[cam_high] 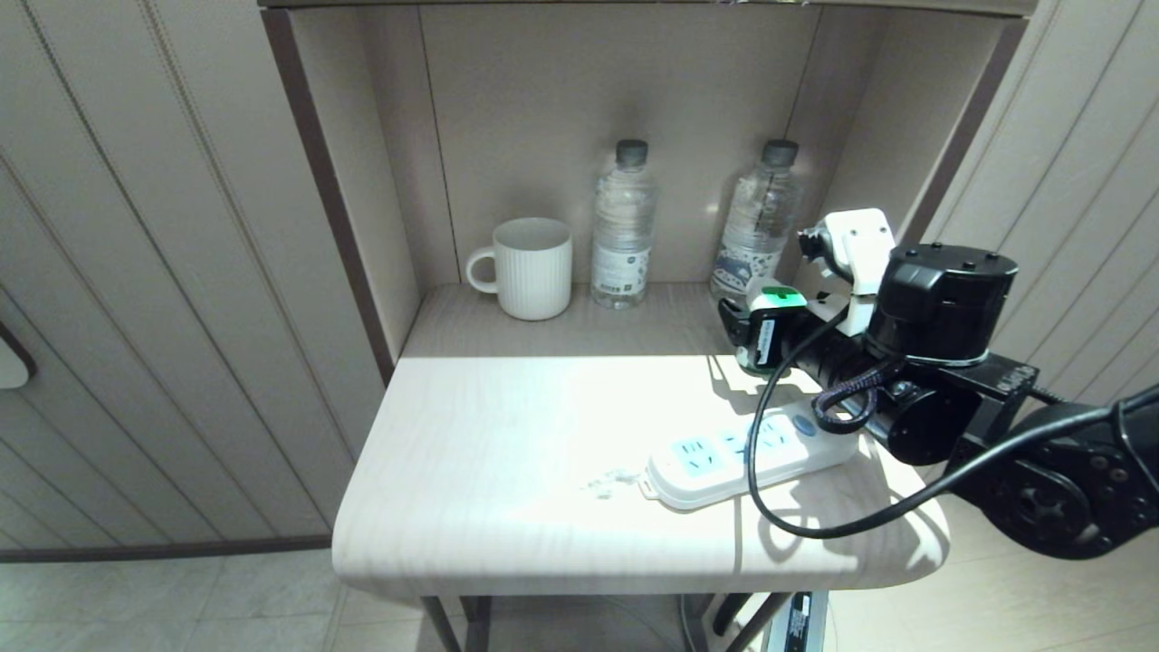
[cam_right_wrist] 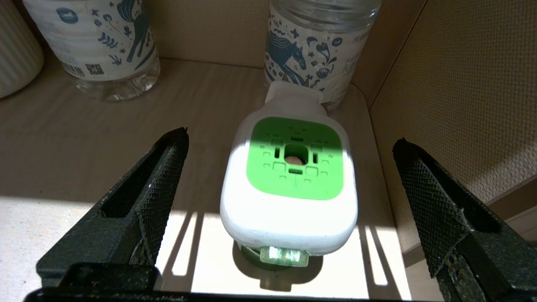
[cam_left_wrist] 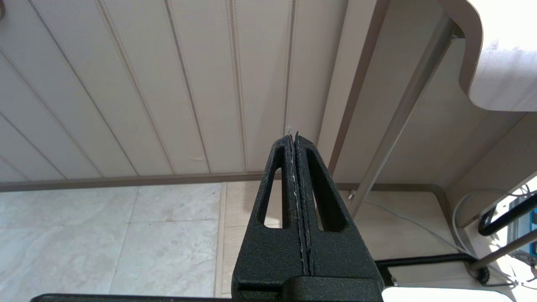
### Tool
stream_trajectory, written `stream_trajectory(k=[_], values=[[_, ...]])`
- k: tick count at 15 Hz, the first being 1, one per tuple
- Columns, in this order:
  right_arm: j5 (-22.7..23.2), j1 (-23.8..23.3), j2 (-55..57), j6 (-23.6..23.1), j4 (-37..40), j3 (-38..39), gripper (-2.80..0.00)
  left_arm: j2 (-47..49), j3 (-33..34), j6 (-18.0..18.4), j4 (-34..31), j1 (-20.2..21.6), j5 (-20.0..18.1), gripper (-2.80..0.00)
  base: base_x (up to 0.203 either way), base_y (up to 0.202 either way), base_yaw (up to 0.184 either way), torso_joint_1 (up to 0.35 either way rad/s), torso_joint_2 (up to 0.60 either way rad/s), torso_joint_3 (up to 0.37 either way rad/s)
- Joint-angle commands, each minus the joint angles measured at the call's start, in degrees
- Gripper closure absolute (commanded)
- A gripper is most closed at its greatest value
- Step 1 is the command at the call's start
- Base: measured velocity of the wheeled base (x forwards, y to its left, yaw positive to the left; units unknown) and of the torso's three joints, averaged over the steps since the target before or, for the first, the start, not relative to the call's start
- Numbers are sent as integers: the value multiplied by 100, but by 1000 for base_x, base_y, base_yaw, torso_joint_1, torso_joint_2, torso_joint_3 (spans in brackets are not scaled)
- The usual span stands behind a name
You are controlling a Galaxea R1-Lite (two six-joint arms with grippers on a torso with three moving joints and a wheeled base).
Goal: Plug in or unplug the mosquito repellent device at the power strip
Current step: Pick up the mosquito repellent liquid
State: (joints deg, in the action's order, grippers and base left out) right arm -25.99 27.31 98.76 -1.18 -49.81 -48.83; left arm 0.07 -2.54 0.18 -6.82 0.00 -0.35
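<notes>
Mosquito repellent device (cam_right_wrist: 289,184) upright, right claw (cam_right_wrist: 289,201) spread around it

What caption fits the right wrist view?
Right gripper open around the unplugged repellent device, bottles behind.

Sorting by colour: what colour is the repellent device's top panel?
Bright green, set in a white head, on the mosquito repellent device. Clearest in the right wrist view.
</notes>
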Motion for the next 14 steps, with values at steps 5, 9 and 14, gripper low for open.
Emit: stream_trajectory(k=[5,9,14], values=[[-45,28,147,-201,-817,290,-280,1,-1,-1,-4,0,0,0,0,0,0,0,0,0],[-46,20,276,-286,-1004,331,-280,1,-1,-1,-4,0,0,0,0,0,0,0,0,0],[-46,20,337,-277,-1013,287,-280,1,-1,-1,-4,0,0,0,0,0,0,0,0,0]])
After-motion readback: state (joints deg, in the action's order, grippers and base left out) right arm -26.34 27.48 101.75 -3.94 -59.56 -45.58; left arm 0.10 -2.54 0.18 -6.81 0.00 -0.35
